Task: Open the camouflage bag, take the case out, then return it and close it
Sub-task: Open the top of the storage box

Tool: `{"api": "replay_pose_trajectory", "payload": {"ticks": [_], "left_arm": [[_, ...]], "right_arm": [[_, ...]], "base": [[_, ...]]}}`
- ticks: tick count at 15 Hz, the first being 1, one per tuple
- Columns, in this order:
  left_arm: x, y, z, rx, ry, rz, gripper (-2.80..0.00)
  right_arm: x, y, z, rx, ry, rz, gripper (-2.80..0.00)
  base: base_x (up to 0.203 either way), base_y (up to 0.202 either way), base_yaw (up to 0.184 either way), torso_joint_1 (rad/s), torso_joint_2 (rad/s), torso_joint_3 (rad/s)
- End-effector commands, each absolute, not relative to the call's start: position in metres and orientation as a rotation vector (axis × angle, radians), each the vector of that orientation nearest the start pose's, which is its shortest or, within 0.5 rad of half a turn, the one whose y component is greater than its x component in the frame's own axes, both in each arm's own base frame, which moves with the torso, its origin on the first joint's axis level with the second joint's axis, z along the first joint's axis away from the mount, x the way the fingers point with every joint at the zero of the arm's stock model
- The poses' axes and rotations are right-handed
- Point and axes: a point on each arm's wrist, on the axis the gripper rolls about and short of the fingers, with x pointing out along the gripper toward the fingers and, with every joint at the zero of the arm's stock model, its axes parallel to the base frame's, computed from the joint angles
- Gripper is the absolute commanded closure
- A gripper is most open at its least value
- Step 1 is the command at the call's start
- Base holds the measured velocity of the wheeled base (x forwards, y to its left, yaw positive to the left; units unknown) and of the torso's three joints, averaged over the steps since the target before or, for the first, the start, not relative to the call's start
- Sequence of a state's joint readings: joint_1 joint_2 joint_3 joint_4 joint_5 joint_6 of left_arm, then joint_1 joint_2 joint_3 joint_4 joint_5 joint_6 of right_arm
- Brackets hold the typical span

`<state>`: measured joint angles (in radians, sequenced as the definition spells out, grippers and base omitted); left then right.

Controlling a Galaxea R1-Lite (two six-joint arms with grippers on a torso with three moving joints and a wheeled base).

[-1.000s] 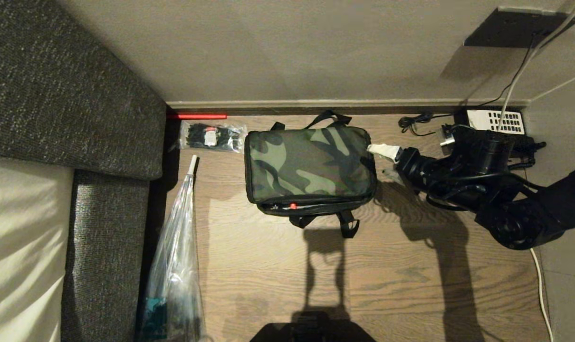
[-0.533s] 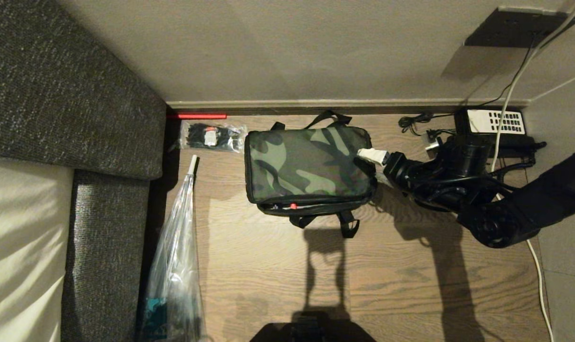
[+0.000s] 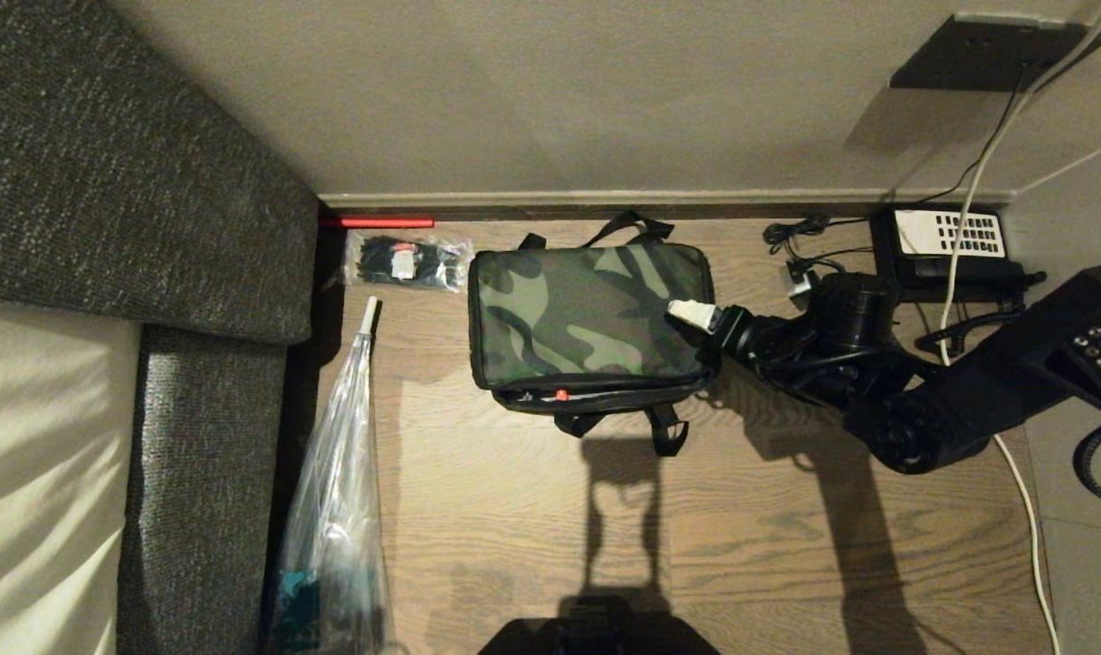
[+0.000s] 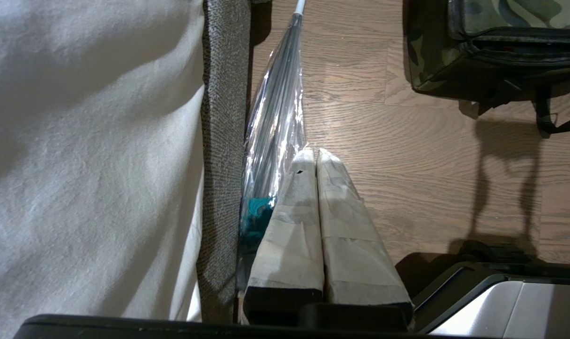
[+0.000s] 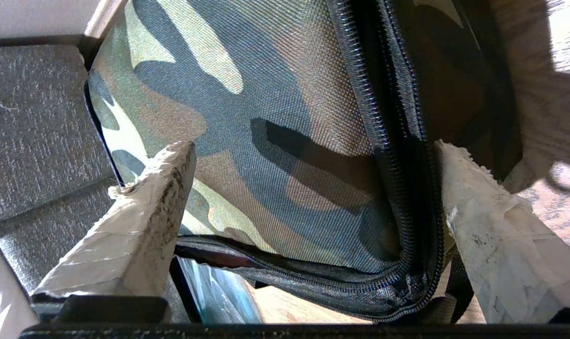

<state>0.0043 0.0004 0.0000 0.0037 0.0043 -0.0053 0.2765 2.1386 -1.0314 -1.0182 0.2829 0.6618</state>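
The bag (image 3: 592, 314) sits on the wood floor (image 3: 787, 546) near the wall, between a small packet (image 3: 405, 261) on one side and a phone (image 3: 949, 238) on the other. Its lid lies flat on top. The zip (image 5: 398, 197) looks partly undone at the front, because there is a dark gap under the lid and a bit of red shows in it. So my guess is that the opening is only just begun, or that the bag is being shut at the very end; the pictures do not tell me which. The case cannot be seen anywhere, so it is most likely inside the bag. If this is the start, then almost all the work is left: lift the lid, take the case out, put it back, and zip the bag up. The right hand (image 3: 696, 320) is over the right end of the bag, just above the lid near the corner. Its two fingers (image 5: 143, 221) are spread very wide, with one over the lid cloth and the other past the zip at the edge. It holds nothing, and I cannot tell if a fingertip touches the cloth. The left hand (image 4: 313, 155) hangs down by the sofa (image 4: 223, 141) and a wrapped umbrella (image 4: 275, 122), well away from the bag, with its fingers pressed together on nothing.
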Motion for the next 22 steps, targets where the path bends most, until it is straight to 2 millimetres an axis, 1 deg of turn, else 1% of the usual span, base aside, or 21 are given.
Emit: {"api": "replay_pose_trajectory", "payload": {"ticks": [1, 2, 3, 6, 8, 10, 12, 13, 14, 16, 17, 19, 22], "left_arm": [[-0.023, 0.000, 0.074, -0.006, 0.005, 0.009, 0.00], [-0.023, 0.000, 0.074, -0.006, 0.004, 0.009, 0.00], [-0.023, 0.000, 0.074, -0.006, 0.004, 0.009, 0.00], [-0.023, 0.000, 0.075, -0.006, 0.005, 0.009, 0.00], [-0.023, 0.000, 0.075, -0.006, 0.003, 0.009, 0.00], [-0.023, 0.000, 0.074, -0.006, 0.005, 0.009, 0.00], [-0.023, 0.000, 0.074, -0.006, 0.005, 0.009, 0.00], [-0.023, 0.000, 0.075, -0.006, 0.003, 0.011, 0.00], [-0.023, 0.000, 0.075, -0.006, 0.003, 0.010, 0.00], [-0.023, 0.000, 0.074, -0.006, 0.004, 0.009, 0.00], [-0.023, 0.000, 0.075, -0.006, 0.003, 0.010, 0.00], [-0.023, 0.000, 0.074, -0.006, 0.005, 0.009, 0.00], [-0.023, 0.000, 0.075, -0.006, 0.004, 0.010, 0.00]], "right_arm": [[0.390, 0.127, 0.120, 0.663, 0.285, 0.528, -2.80], [0.389, 0.130, 0.124, 0.696, 0.285, 0.534, -2.80], [0.387, 0.133, 0.132, 0.755, 0.283, 0.546, -2.80], [0.380, 0.133, 0.164, 0.955, 0.276, 0.568, -2.80], [0.378, 0.132, 0.182, 1.022, 0.259, 0.585, -2.80], [0.377, 0.132, 0.190, 1.063, 0.272, 0.578, -2.80], [0.376, 0.131, 0.182, 1.005, 0.282, 0.570, -2.80], [0.375, 0.131, 0.175, 0.924, 0.279, 0.565, -2.80], [0.375, 0.131, 0.172, 0.873, 0.272, 0.562, -2.80], [0.375, 0.131, 0.161, 0.842, 0.287, 0.557, -2.80], [0.374, 0.131, 0.156, 0.790, 0.286, 0.556, -2.80], [0.373, 0.131, 0.135, 0.672, 0.313, 0.546, -2.80], [0.375, 0.131, 0.119, 0.618, 0.332, 0.533, -2.80]], "base": [[0.000, 0.000, 0.000, 0.000, 0.00, 0.000], [0.000, 0.000, 0.000, 0.000, 0.00, 0.000], [0.000, 0.000, 0.000, 0.000, 0.00, 0.000], [0.000, 0.000, 0.000, 0.000, 0.00, 0.000], [0.000, 0.000, 0.000, 0.000, 0.00, 0.000], [0.000, 0.000, 0.000, 0.000, 0.00, 0.000], [0.000, 0.000, 0.000, 0.000, 0.00, 0.000], [0.000, 0.000, 0.000, 0.000, 0.00, 0.000], [0.000, 0.000, 0.000, 0.000, 0.00, 0.000], [0.000, 0.000, 0.000, 0.000, 0.00, 0.000], [0.000, 0.000, 0.000, 0.000, 0.00, 0.000], [0.000, 0.000, 0.000, 0.000, 0.00, 0.000], [0.000, 0.000, 0.000, 0.000, 0.00, 0.000]]}}
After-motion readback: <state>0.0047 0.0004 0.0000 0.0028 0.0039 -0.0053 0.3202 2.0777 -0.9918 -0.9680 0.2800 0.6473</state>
